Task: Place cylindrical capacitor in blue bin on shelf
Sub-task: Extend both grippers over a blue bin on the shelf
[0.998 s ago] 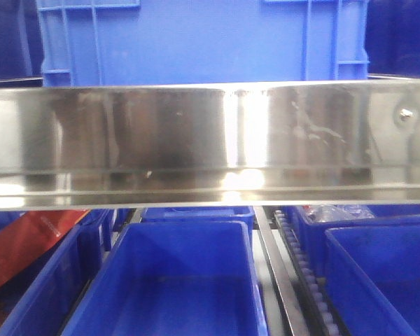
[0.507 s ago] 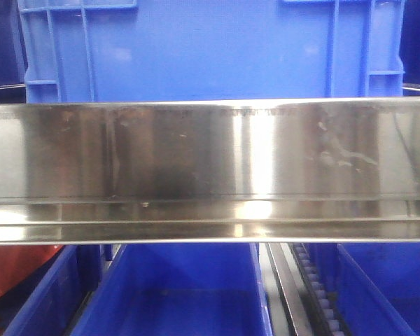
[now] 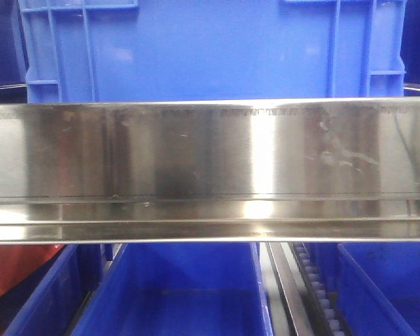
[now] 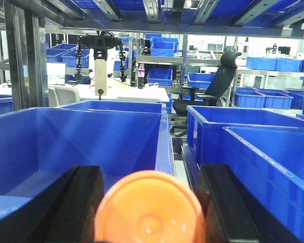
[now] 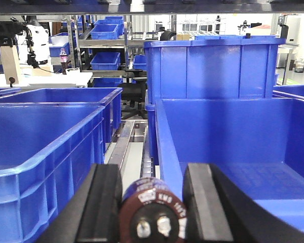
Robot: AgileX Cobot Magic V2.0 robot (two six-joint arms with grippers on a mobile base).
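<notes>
Cylindrical capacitor [image 5: 153,215]: dark sleeve, two metal terminals on the near end face. White print runs round the sleeve edge, with characters resembling "KW" but too blurred to confirm. It is clamped between the black fingers [image 5: 104,202] of the right gripper [image 5: 151,187] and is not in any bin. Seen from the right wrist, a low blue bin [image 5: 45,136] lies to its left. A roller track [image 5: 144,159] runs straight ahead of it, and a deeper blue bin [image 5: 233,136] lies to its right. A tall blue crate [image 5: 213,66] stands behind that bin. In the left wrist view, the left gripper [image 4: 149,182] is closed on an orange round item [image 4: 149,210], whose face fills the gap between both black fingers [image 4: 83,202]. A large blue bin [image 4: 66,147] is ahead and to the left of it, and two more blue bins [image 4: 253,152] are to the right. The workshop background holds an office chair [image 4: 218,81] and further stacked bins. From the front, the shelf [image 3: 210,161] shows as a broad reflective steel rail across the whole frame. A ribbed blue crate [image 3: 210,49] rests on the level above. Below the rail, left to right, are a red object [image 3: 14,266], a central blue bin [image 3: 189,287], a roller strip [image 3: 315,287] and another blue bin [image 3: 385,287]. Neither gripper appears in this view.
</notes>
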